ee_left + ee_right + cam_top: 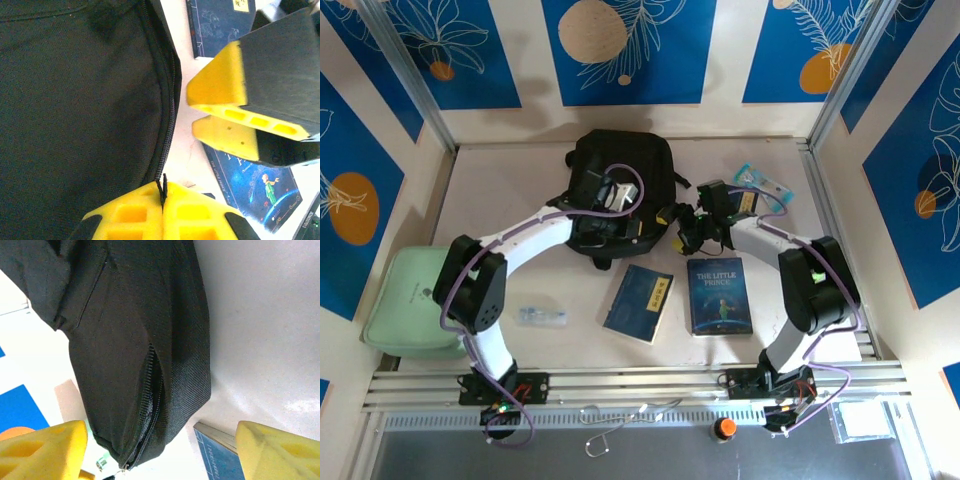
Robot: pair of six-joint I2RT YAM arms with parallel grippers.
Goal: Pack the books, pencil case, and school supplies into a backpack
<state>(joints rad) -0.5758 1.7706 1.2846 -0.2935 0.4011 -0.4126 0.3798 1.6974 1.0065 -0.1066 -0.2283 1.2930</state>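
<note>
The black backpack (620, 165) lies at the back centre of the table. My left gripper (608, 220) is at its near edge, and in the left wrist view this gripper (164, 187) is shut on the black zipper pull (162, 186) at the end of the zipper (170, 115). Just right of the backpack, my right gripper (680, 225) stands open; its fingers (42, 450) frame the partly open zipper (150, 405). A navy book with a yellow label (640, 302) and "The Little Prince" (719, 295) lie flat in front. The third book is at the back right, partly behind my right arm.
A mint green zip case (415, 300) lies at the left edge. A small clear item (542, 316) rests near the left arm's base. A clear packet (760, 185) sits at the back right. Walls close in the table on three sides.
</note>
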